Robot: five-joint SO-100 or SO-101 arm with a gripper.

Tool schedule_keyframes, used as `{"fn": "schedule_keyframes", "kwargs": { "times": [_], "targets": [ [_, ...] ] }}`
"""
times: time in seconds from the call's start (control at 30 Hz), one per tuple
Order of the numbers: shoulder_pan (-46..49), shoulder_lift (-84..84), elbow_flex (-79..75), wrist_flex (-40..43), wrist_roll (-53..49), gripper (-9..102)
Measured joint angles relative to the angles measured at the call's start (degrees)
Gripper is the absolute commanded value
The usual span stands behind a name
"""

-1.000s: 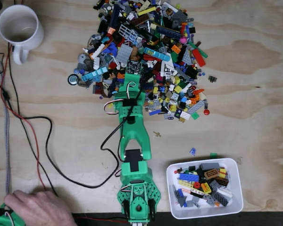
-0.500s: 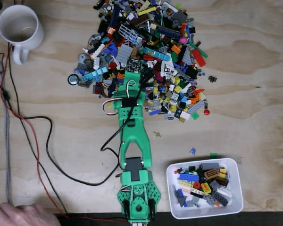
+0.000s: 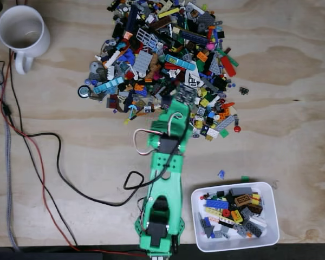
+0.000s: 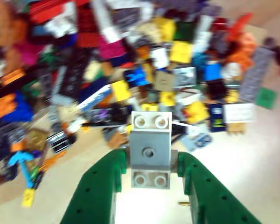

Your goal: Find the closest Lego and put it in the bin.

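Note:
My green gripper [image 3: 186,98] hangs over the near right edge of the Lego pile [image 3: 162,54] in the fixed view. In the wrist view the gripper [image 4: 150,157] is shut on a grey Lego piece [image 4: 149,149] with a white studded plate at each end, held between both green fingers [image 4: 100,182]. The wrist camera's circuit board [image 3: 187,92] shows at the arm's tip. The blurred pile [image 4: 130,65] lies beyond the grey piece. The white bin [image 3: 234,247], holding several bricks, stands at the lower right beside the arm's base.
A white mug [image 3: 23,31] stands at the top left. Black and red cables [image 3: 54,162] run down the left side. A small blue piece [image 3: 221,174] and a green one [image 3: 245,177] lie loose just above the bin. Bare plywood lies to the right.
The arm has swung right, from the pile's lower middle toward its right edge, with the grey piece in its fingers. The hand at the lower left has gone from view.

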Motion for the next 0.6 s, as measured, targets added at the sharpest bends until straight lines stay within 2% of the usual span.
{"fn": "schedule_keyframes", "kwargs": {
  "times": [0.3,0.53,0.6],
  "targets": [
    [35.86,8.88,3.43,10.28,-7.91,3],
    [56.95,10.11,9.76,10.28,-15.29,3],
    [59.68,10.28,11.6,8.96,-16.52,9]
  ]
}}
